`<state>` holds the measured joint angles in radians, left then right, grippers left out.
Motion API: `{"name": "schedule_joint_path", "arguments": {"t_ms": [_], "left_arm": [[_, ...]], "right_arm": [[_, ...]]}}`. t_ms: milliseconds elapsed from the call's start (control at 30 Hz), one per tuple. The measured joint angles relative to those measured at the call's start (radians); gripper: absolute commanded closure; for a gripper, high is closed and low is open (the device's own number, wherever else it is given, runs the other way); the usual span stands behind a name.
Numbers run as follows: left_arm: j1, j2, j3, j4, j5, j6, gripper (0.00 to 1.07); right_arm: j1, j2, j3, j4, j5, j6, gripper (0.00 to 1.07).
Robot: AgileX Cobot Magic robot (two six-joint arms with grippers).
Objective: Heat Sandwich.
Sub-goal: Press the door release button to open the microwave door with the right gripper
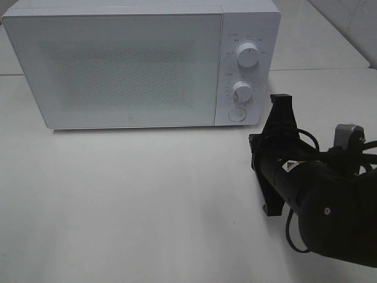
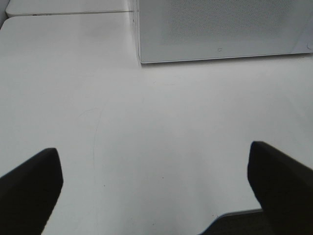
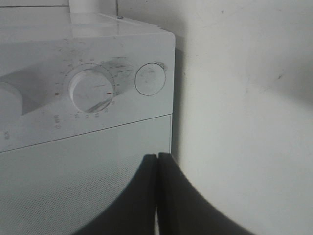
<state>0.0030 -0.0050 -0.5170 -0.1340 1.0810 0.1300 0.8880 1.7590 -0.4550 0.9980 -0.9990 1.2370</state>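
The white microwave (image 1: 123, 65) stands at the back of the table with its door closed. No sandwich or plate shows in any view. My right gripper (image 1: 281, 99) is shut and empty, raised just to the right of the microwave's control panel. In the right wrist view its closed fingertips (image 3: 157, 161) point at the panel's lower corner, near the round door button (image 3: 150, 78). My left gripper (image 2: 156, 196) is open and empty, high over the bare table and facing the microwave's front (image 2: 220, 29). It is out of the exterior high view.
The panel carries two knobs (image 1: 247, 56) (image 1: 242, 91) above the round button (image 1: 237, 114). The white table (image 1: 135, 200) stretches out in front of the microwave. A seam between tabletops (image 2: 68, 12) runs behind it.
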Motion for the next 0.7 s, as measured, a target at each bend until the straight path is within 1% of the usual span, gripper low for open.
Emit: {"name": "schedule_joint_path", "arguments": {"t_ms": [100,233,400,433,533,667,700], "left_arm": [[0.0,0.0,0.0,0.0,0.0,0.0,0.1],[0.0,0.0,0.0,0.0,0.0,0.0,0.1],[0.0,0.0,0.0,0.0,0.0,0.0,0.1],[0.0,0.0,0.0,0.0,0.0,0.0,0.1],[0.0,0.0,0.0,0.0,0.0,0.0,0.1],[0.0,0.0,0.0,0.0,0.0,0.0,0.1],[0.0,0.0,0.0,0.0,0.0,0.0,0.1]], "right_arm": [[-0.008,0.024,-0.011,-0.002,0.0,0.022,1.07],[-0.075,0.061,-0.059,-0.069,0.002,0.04,1.07],[-0.113,0.077,-0.087,-0.104,0.001,0.04,1.07],[-0.136,0.094,-0.103,-0.125,0.003,0.04,1.07],[-0.167,0.133,-0.135,-0.16,0.008,0.05,1.07],[-0.182,0.156,-0.16,-0.178,0.01,0.057,1.07],[-0.195,0.172,-0.18,-0.188,0.013,0.06,1.07]]}}
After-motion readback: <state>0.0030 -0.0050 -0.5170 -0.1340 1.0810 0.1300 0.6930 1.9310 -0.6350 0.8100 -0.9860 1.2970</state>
